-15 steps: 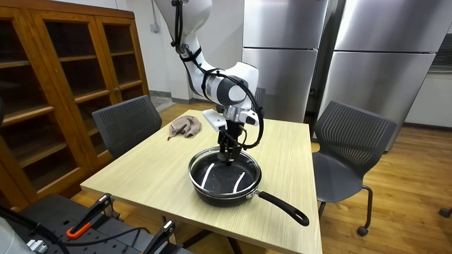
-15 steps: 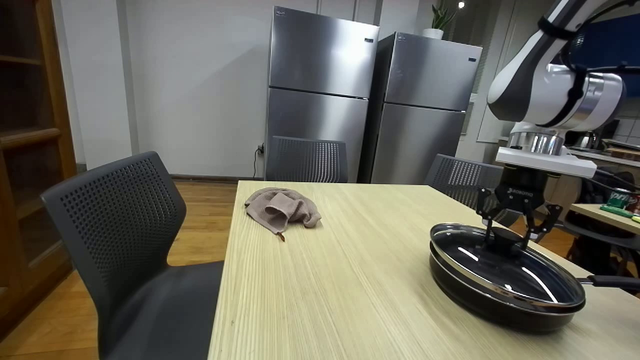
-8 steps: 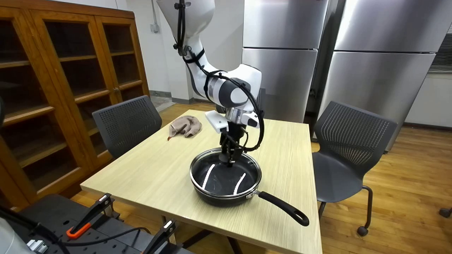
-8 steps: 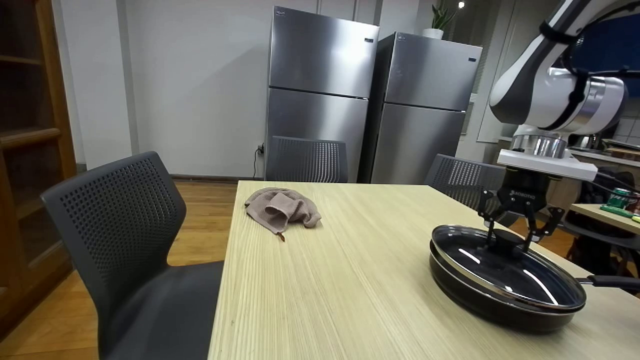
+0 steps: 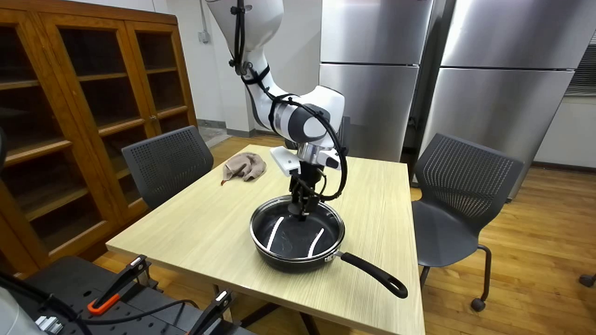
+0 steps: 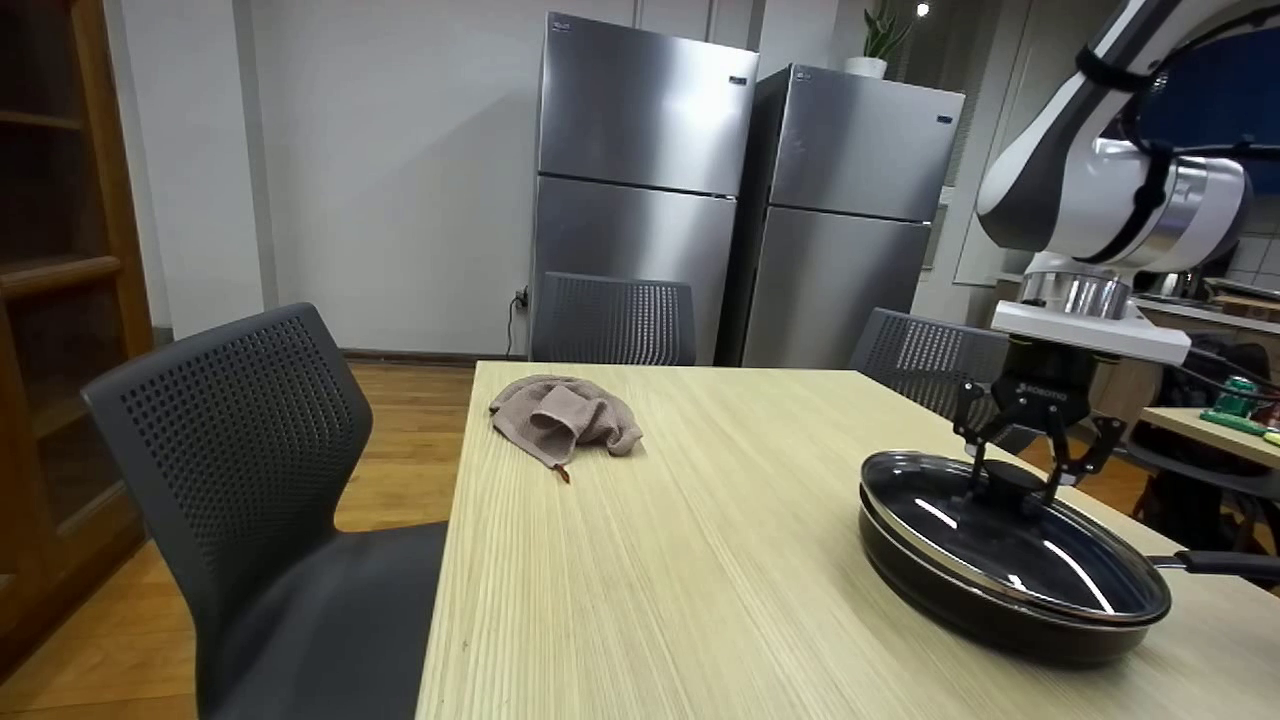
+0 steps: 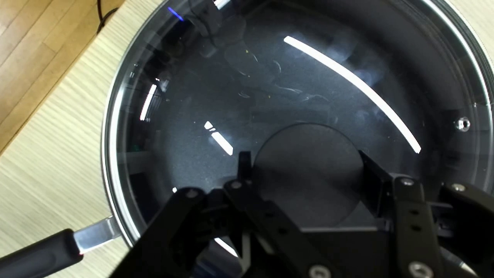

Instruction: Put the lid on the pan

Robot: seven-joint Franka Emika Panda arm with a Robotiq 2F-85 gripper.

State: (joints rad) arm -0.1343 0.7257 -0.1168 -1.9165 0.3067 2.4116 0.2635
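Light wood table [image 5: 223, 218], two steel fridges [image 6: 640, 120] behind, grey chairs [image 5: 454, 232] around it. Readable text: ROBOTIQ on the gripper [image 6: 1012, 488], in an exterior view. Fridge badges [image 6: 738, 80] and the label on the green can [image 6: 1238, 396] show, too small to make out. Gripper is closed on the dark knob [image 7: 308, 173] of the glass lid [image 5: 295, 239], fingers [image 7: 376, 185] against both sides. Lid sits over the pan [image 5: 298, 266], rims roughly aligned; can't tell if it's fully seated. Pan stands toward one end of the table. Its handle [image 5: 372, 273] angles at the side edge, tip just inside it, over wood. Dark platform [image 5: 60, 270] with clamps [image 5: 123, 280] sits just beside the table's near edge. Brown cloth [image 6: 570, 415] lies at the far end, well apart from the pan, bare tabletop between: that's the widest open stretch. Chairs stand close in along the edges.
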